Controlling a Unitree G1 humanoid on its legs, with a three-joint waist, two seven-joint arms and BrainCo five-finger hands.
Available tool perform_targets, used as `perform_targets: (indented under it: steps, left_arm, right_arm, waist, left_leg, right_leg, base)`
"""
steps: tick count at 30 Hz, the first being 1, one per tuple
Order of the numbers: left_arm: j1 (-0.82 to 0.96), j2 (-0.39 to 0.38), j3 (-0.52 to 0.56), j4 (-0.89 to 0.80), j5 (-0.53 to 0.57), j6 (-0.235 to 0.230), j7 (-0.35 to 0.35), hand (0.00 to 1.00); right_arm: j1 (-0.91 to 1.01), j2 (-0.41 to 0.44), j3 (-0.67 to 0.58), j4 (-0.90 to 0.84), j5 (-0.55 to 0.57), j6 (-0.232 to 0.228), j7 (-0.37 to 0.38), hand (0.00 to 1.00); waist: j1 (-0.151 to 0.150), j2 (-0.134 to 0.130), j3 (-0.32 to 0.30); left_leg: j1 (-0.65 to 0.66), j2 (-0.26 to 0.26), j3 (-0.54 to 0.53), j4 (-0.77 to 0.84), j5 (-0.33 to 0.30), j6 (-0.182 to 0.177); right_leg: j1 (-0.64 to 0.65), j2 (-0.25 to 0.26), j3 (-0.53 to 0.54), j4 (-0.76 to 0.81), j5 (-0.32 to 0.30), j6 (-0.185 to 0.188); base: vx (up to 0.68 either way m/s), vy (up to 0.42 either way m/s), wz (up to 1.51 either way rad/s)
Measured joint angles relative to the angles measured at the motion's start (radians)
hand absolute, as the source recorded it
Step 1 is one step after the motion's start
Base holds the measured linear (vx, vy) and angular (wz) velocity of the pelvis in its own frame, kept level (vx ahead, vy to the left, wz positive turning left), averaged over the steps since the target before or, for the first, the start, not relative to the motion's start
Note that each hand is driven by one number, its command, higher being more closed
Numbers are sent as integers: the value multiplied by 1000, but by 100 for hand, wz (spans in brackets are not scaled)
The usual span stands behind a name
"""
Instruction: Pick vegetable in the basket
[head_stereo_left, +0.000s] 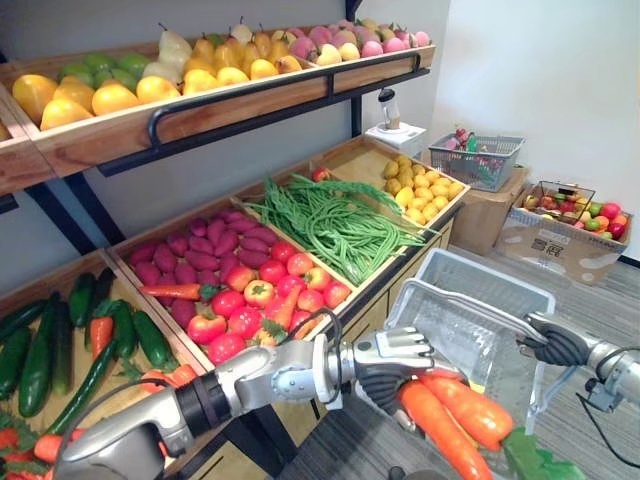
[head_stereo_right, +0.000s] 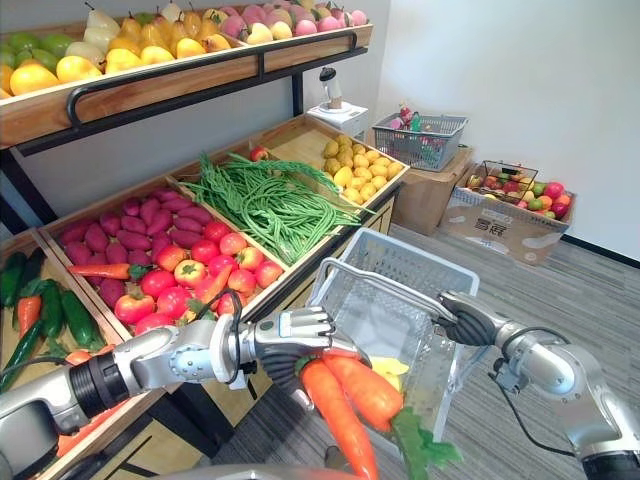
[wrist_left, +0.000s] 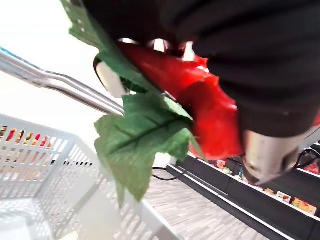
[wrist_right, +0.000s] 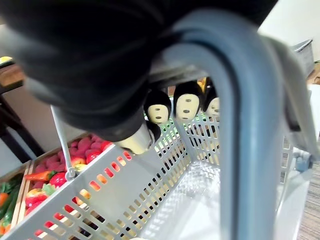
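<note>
L robot hand (head_stereo_left: 395, 362) clamped on two carrots (head_stereo_left: 455, 412), fingers curled over their upper ends. Green leaf tops (head_stereo_left: 540, 465) at the low end. Carrots' long axis slants from the hand down + toward robot's right, leaves lowest and nearest the head cam.

R robot hand (head_stereo_left: 553, 342) wrapped round basket handle (head_stereo_left: 470, 303), holding the grey plastic basket (head_stereo_left: 480, 275) up beside the produce stand (head_stereo_left: 240, 108). R wrist view: dark fingertips (wrist_right: 159, 107) hooked under the bar.

Key relation: basket opening lies beyond the L hand and to robot's right of it. Carrots sit at basket's near-left corner, in front of the near wall. L wrist view has leaves right by the handle bar w/ basket mesh past them. Can't tell if carrots are over the rim or just outside; looks at the edge.

L hand is the one carrying veg, so it does the drop. Judgement: next = L hand fwd/right over opening, clear of handle, then release. Leaves may snag the bar.
</note>
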Motion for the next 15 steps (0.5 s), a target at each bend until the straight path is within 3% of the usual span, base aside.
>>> perform_targets:
  steps: [15]
  left_arm:
    - [0,-117,-31,222,-22,43,-38,100]
  right_arm:
    - [-29,-1,32,-28,76,-11,105,100]
  waist:
    - [-30,-2,2]
  left_leg:
    - [17,1,46,25,-29,-4]
  right_leg:
    - [-23,5,47,33,0,-1]
  base:
    - [-27,27,-9]
